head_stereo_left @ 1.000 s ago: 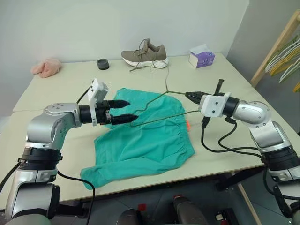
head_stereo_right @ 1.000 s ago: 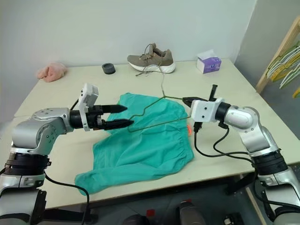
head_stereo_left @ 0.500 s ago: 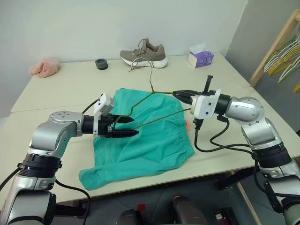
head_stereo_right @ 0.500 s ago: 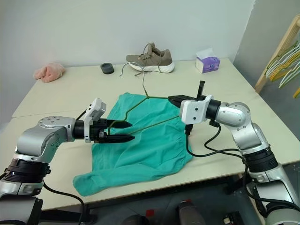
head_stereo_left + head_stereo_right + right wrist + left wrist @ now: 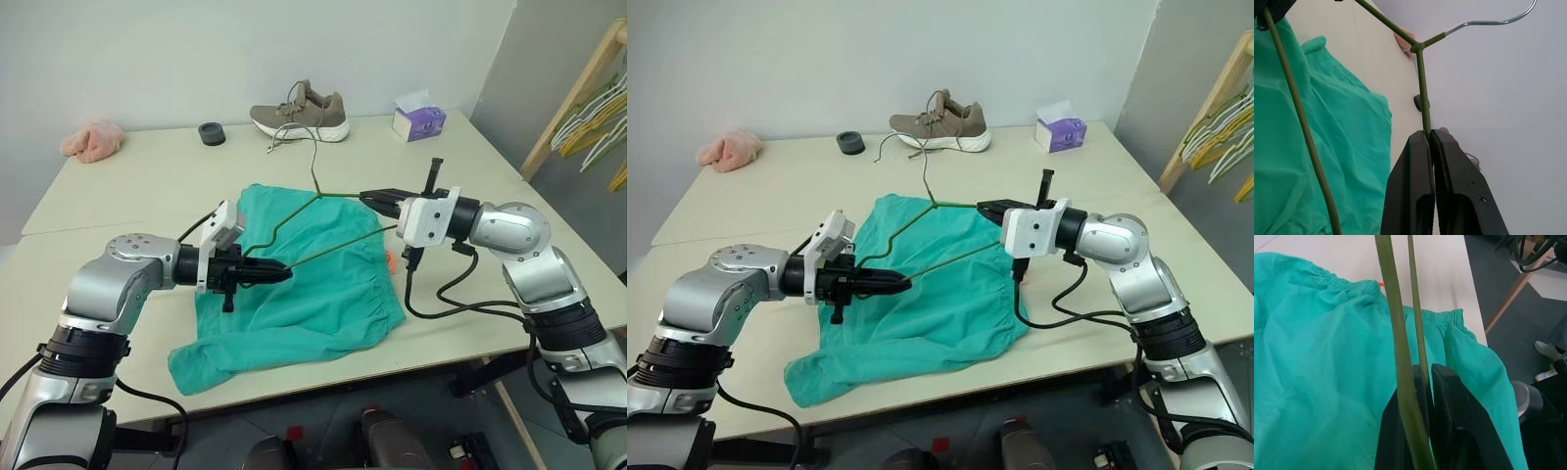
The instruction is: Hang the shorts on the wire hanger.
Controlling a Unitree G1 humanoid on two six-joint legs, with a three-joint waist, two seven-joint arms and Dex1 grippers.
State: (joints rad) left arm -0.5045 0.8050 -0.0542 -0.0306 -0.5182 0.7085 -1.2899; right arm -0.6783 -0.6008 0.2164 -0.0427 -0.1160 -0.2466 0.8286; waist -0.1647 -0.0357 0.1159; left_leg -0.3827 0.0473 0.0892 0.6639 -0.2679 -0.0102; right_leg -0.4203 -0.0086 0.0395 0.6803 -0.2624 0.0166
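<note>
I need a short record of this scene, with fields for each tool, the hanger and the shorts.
left tool: shut on the wire hanger's left corner
right tool: shut on the wire hanger's right side
wire hanger: held above the shorts, hook toward the shoe
shorts: flat on the table, not yet hung

teal-green shorts [image 5: 304, 284] flat on table, olive wire hanger [image 5: 323, 220] raised above them
</note>
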